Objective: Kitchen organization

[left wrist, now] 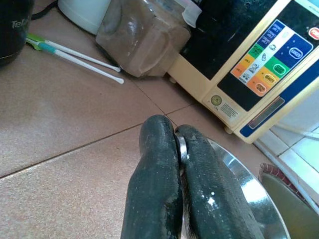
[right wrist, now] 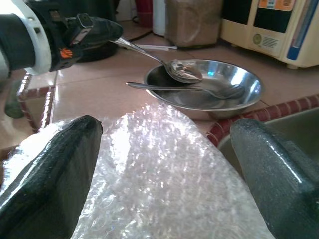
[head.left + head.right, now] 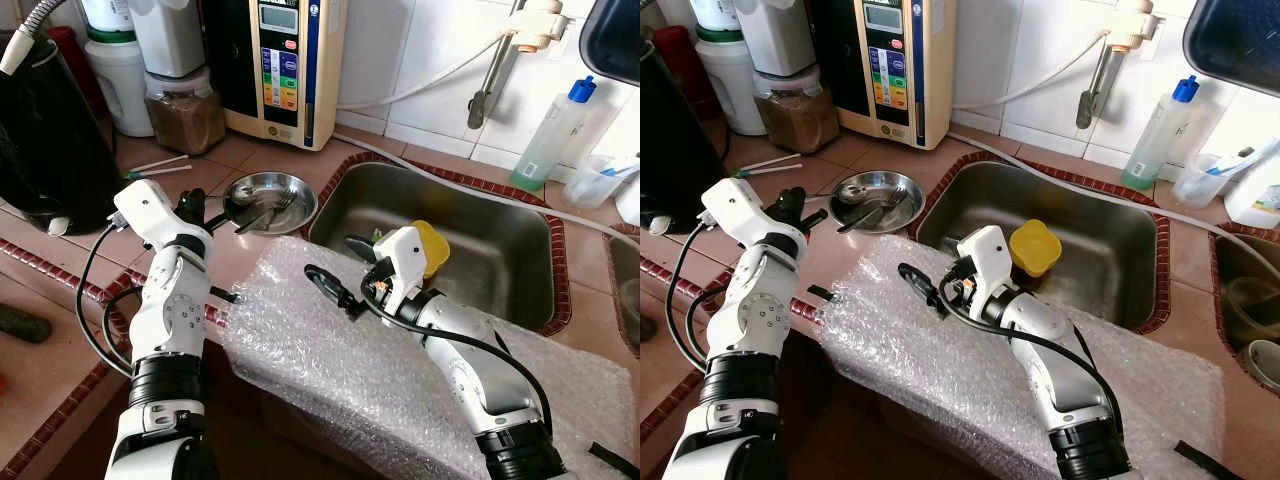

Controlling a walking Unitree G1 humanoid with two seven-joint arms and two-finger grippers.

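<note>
A steel bowl (image 3: 297, 187) sits on the tiled counter left of the sink, with a fork (image 2: 199, 89) lying inside it. My left gripper (image 3: 198, 212) is shut on the handle of a spoon (image 2: 183, 69), whose head rests over the bowl's near rim. In the left wrist view the thin metal handle is pinched between the fingertips (image 1: 159, 149). My right gripper (image 3: 336, 262) hovers open over a sheet of bubble wrap (image 3: 350, 370), pointing toward the bowl with nothing between its fingers (image 2: 50, 179).
The steel sink (image 3: 500, 250) holds a yellow cup (image 3: 433, 246). A cream water purifier (image 3: 285, 60), a jar of brown powder (image 3: 185, 110) and white containers stand at the back. A black appliance (image 3: 40, 130) is at the left, a blue-capped bottle (image 3: 555, 130) at the right.
</note>
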